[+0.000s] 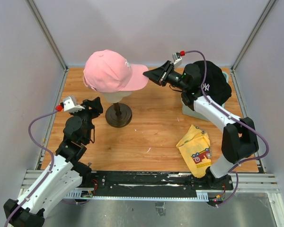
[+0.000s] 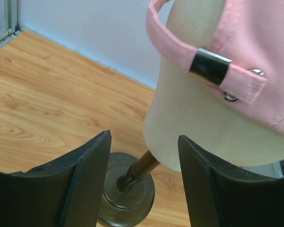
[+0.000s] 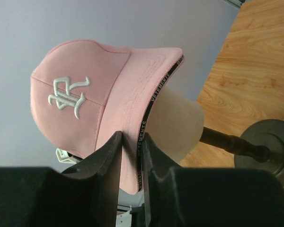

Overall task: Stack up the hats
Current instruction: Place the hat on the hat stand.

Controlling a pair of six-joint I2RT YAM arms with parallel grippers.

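Observation:
A pink cap (image 1: 109,71) with a white logo sits on the cream mannequin head (image 1: 116,97). My right gripper (image 1: 151,75) is shut on the tip of its brim; in the right wrist view the brim (image 3: 132,118) runs between the two fingers of the gripper (image 3: 132,137). My left gripper (image 1: 97,105) is open and empty, just left of the head's neck. In the left wrist view its fingers (image 2: 90,179) frame the head (image 2: 194,123), with the cap's back strap (image 2: 199,61) above. A black cap with a white logo (image 1: 210,82) rests at the back right.
The head stands on a dark round base (image 1: 118,115) with a thin post (image 2: 142,168). A yellow cloth with red print (image 1: 196,149) lies on the wooden table at the front right. Grey walls close in the table on three sides.

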